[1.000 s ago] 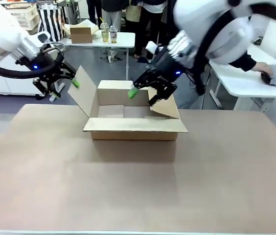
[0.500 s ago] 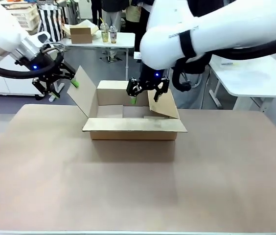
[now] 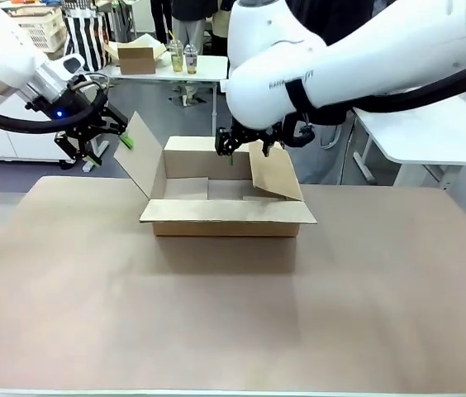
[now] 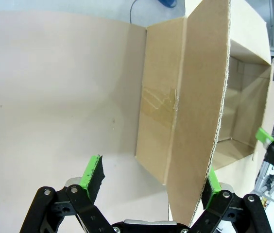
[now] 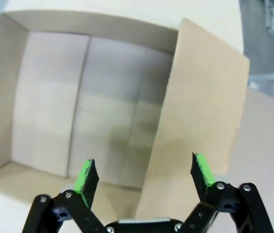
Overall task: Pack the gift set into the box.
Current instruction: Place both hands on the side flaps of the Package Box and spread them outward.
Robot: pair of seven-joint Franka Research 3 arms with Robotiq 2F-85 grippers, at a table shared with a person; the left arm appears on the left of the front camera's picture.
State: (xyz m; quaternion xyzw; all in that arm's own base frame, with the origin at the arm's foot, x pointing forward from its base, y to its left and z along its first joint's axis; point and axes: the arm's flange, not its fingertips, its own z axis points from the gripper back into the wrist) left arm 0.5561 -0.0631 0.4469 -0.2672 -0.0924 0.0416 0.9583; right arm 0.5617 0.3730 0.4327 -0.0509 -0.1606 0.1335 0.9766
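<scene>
Since a second ago the box (image 3: 229,212), at 12 o'clock on the table (image 3: 233,314), is unmoved. The right gripper (image 3: 248,151) is swung above its 3 o'clock flap (image 3: 274,172), fingers apart. The left gripper (image 3: 107,149), also spread, is held at the 9 o'clock flap (image 3: 144,161). Either flap may be pushed inward, blocking the opening.

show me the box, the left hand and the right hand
box (image 3: 225,225), front view, on its near outer wall
left hand (image 3: 110,150), front view, midway between its green-padded fingertips
right hand (image 5: 143,173), right wrist view, midway between its two green pads
</scene>
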